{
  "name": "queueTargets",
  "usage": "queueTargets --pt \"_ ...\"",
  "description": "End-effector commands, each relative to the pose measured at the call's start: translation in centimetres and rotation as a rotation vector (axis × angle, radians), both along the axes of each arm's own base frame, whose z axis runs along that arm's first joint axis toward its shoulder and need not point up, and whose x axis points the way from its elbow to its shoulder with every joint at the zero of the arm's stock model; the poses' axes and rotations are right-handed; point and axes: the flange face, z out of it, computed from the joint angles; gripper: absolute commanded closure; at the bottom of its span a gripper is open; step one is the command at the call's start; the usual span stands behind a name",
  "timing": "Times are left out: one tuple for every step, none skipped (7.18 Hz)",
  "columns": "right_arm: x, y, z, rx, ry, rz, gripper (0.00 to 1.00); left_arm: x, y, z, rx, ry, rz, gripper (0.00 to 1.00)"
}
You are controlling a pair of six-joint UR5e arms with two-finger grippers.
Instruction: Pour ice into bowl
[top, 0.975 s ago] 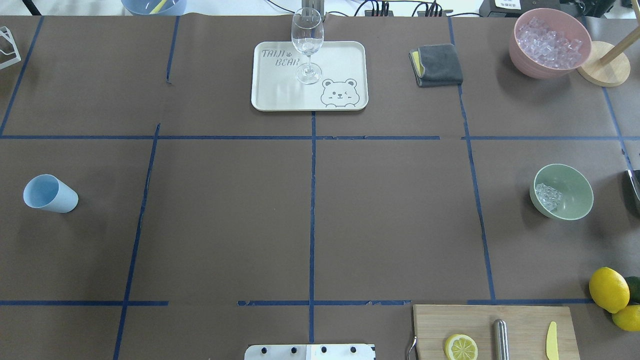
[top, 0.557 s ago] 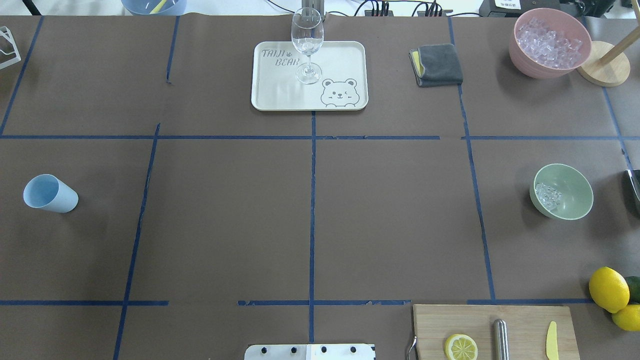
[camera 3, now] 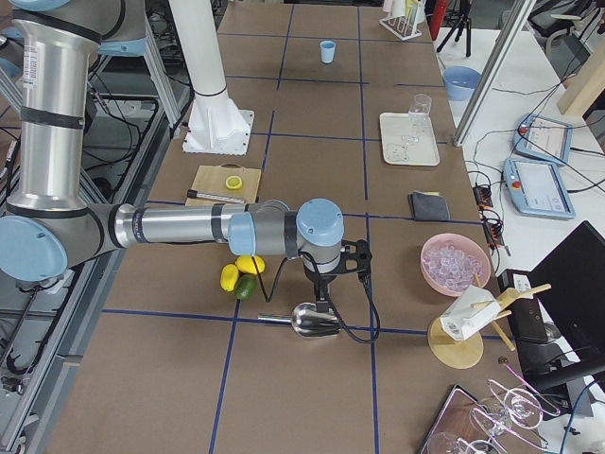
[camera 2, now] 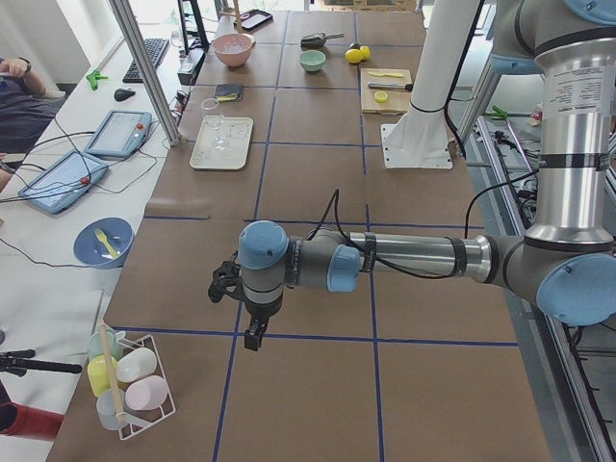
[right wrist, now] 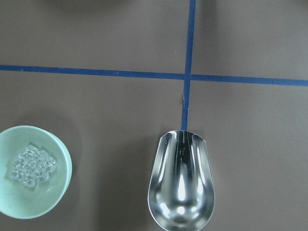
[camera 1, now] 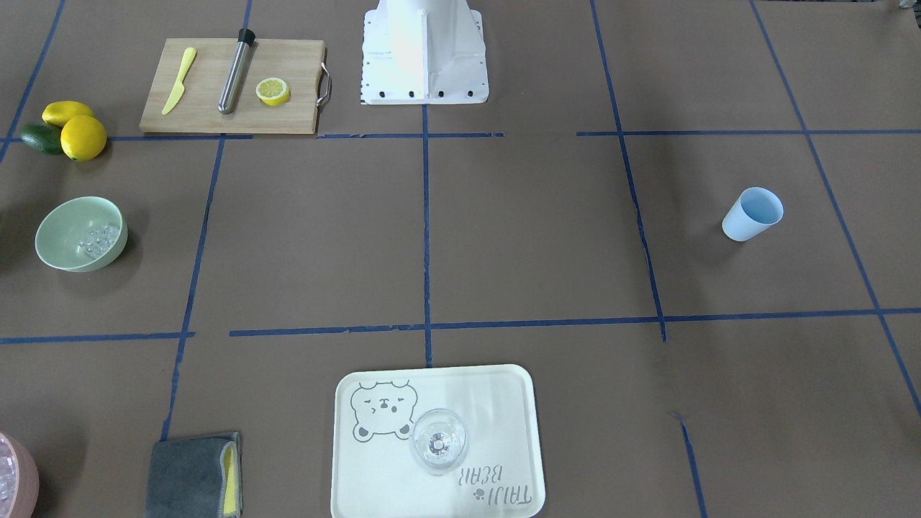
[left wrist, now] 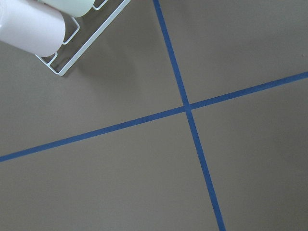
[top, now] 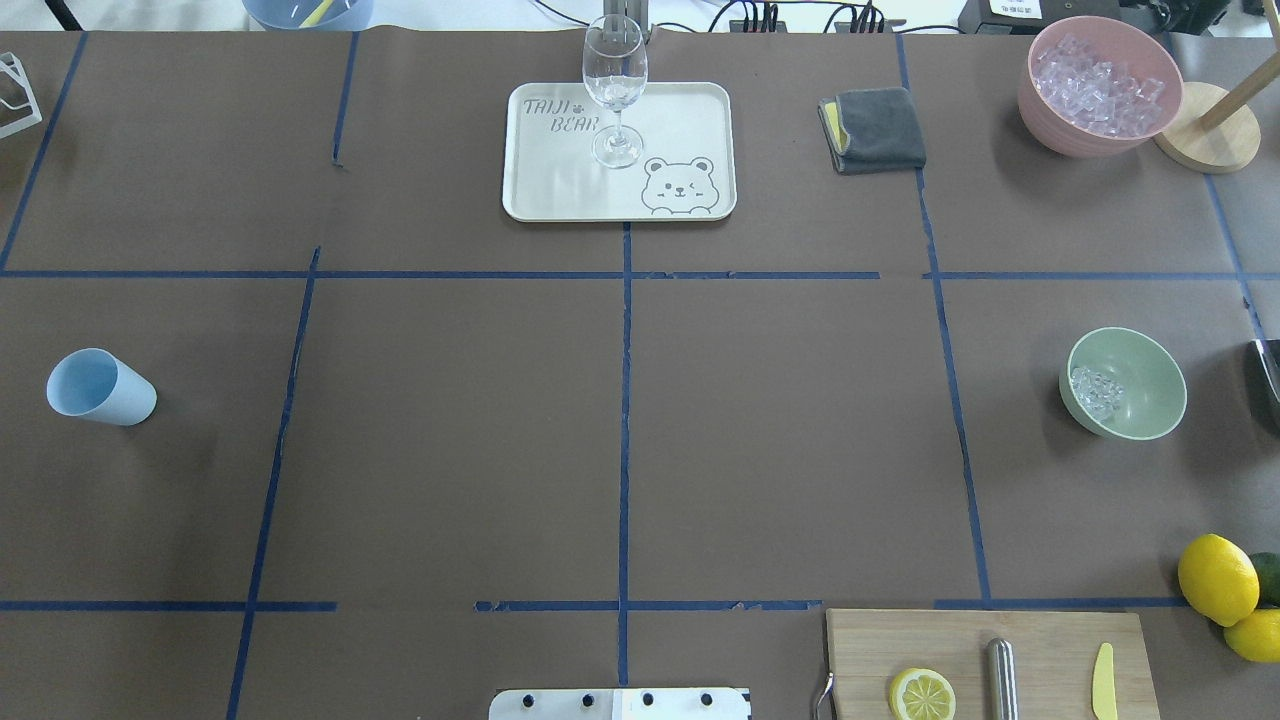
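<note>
The sage-green bowl (top: pixel 1125 383) stands at the right of the table with a small heap of clear ice (top: pixel 1093 392) inside; both show in the front view, bowl (camera 1: pixel 80 234) and ice (camera 1: pixel 97 241), and in the right wrist view, bowl (right wrist: pixel 29 173) and ice (right wrist: pixel 31 164). The light blue cup (top: pixel 98 388) stands upright at the far left and looks empty. My left gripper (camera 2: pixel 255 339) hangs over the table's left end; my right gripper (camera 3: pixel 321 305) hangs over a metal scoop (right wrist: pixel 182 180) beside the bowl. I cannot tell whether either is open or shut.
A pink bowl (top: pixel 1098 85) full of ice stands at the back right beside a wooden stand (top: pixel 1210 125). A tray (top: pixel 690 120) bears a wine glass (top: pixel 614 90). A grey cloth (top: pixel 873 130), cutting board (top: pixel 1050 640), lemons (top: pixel 1217 578) and a cup rack (camera 2: pixel 130 380) are around.
</note>
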Motion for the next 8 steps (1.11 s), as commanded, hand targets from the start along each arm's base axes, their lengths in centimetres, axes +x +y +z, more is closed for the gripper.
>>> queueTargets --pt "0.10 -0.47 1.61 -0.031 0.000 0.007 0.00 0.14 0.84 0.36 -0.054 0.049 -0.003 0.00" --pt "0.05 -0.51 1.10 -0.021 -0.007 0.006 0.00 0.13 0.48 0.27 -0.087 0.050 -0.008 0.00" --pt "0.05 -0.41 1.54 -0.029 -0.007 0.005 0.00 0.07 0.50 0.11 -0.119 0.054 -0.035 0.00" --pt "0.05 -0.48 1.40 -0.029 -0.008 0.008 0.00 0.17 0.48 -0.01 -0.162 0.074 -0.081 0.00" --pt "0.05 -0.48 1.48 -0.032 -0.008 0.009 0.00 0.18 0.41 -0.52 -0.178 0.078 -0.112 0.00" --pt "0.05 -0.46 1.57 -0.035 -0.008 0.009 0.00 0.18 0.41 -0.52 -0.179 0.078 -0.112 0.00" --pt "0.04 -0.39 1.71 -0.038 -0.008 0.009 0.00 0.19 0.53 -0.41 -0.179 0.078 -0.112 0.00" --pt "0.04 -0.38 1.71 -0.038 -0.008 0.009 0.00 0.18 0.60 -0.13 -0.179 0.076 -0.110 0.00"
